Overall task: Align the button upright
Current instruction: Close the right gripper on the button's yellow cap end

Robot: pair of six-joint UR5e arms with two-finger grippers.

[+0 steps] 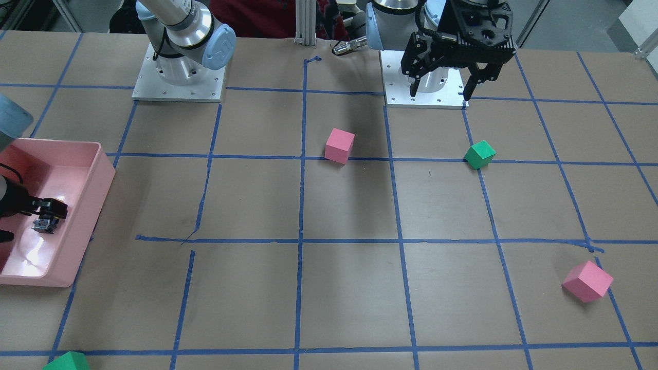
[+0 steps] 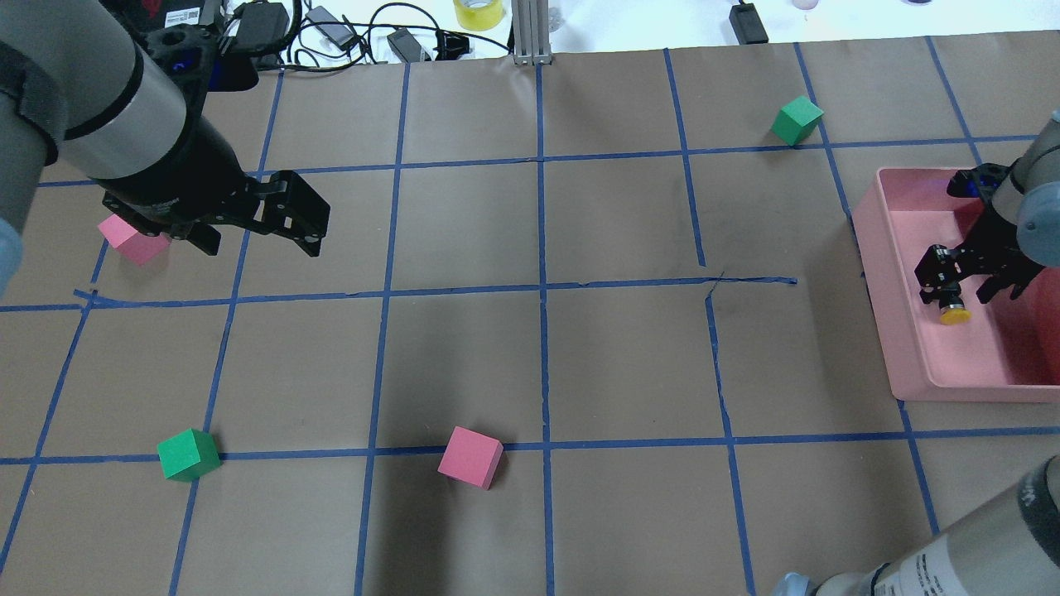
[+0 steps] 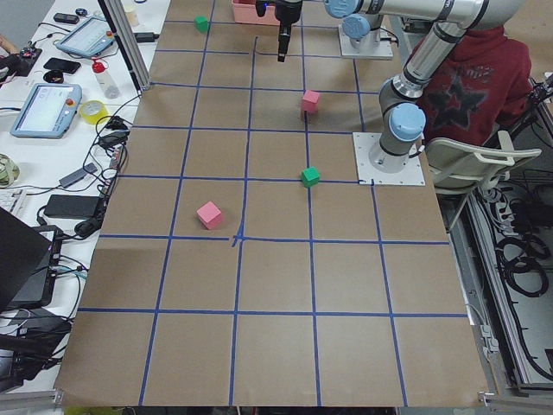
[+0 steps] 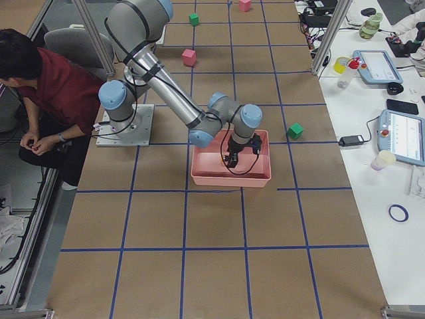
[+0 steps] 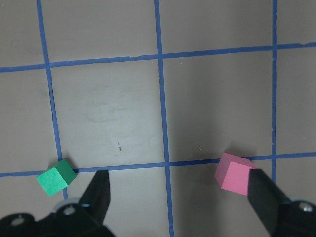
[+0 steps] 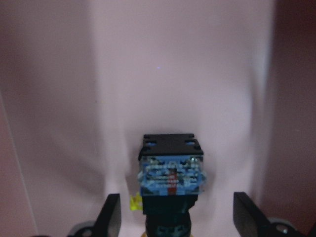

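Button (image 6: 170, 180) on side (untouched) in pink bin (image 6: 173, 74), between spread right gripper (image 6: 177, 217) fingers.

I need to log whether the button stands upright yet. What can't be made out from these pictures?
Right wrist view: the button is blurred, and the bottom edge cuts off its cap end.
Front-facing view: the button is tiny amid glare in the pink tray.
Left side view: the top edge cuts the tray, and no button shows.
Nowhere clear: whether it touches the tray floor.
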